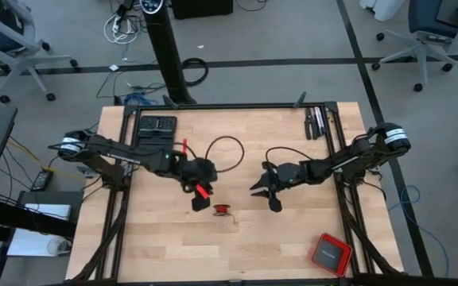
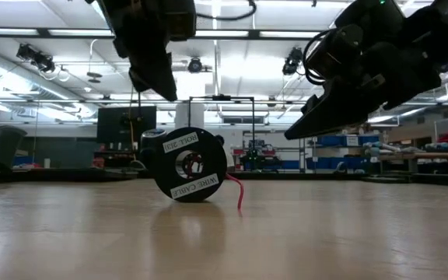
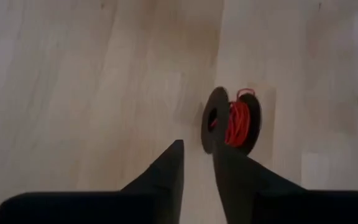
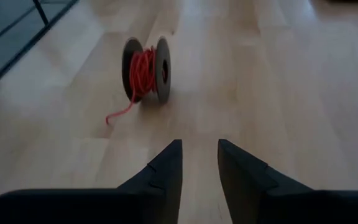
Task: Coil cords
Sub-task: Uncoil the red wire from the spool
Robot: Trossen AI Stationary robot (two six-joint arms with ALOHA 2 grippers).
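The red cord [image 1: 223,209] sits wound on a small black spool [image 2: 190,165], standing on its rim near the middle of the desk [image 1: 133,246], with only a short loose tail trailing off one side onto the wood. Both arms hang over it without touching. The left tool [image 1: 199,197] hovers just to one side of the spool, its fingers [image 3: 166,174] a little apart with a narrow gap between them and nothing in it. The right tool [image 1: 267,191] waits on the other side, a bit farther off, its fingers likewise slightly apart and empty.

From where I stand the coiling looks all but done: nearly the whole cord is on the reel, and neither tool holds anything. What seems left is that stray tail. Tidying it would call for one tool to steady the spool by its flanges while the other pinches the thin end and tucks it in. The spool could easily roll or tip if nudged.

A red square box [image 1: 330,253] lies well away near the desk's corner.
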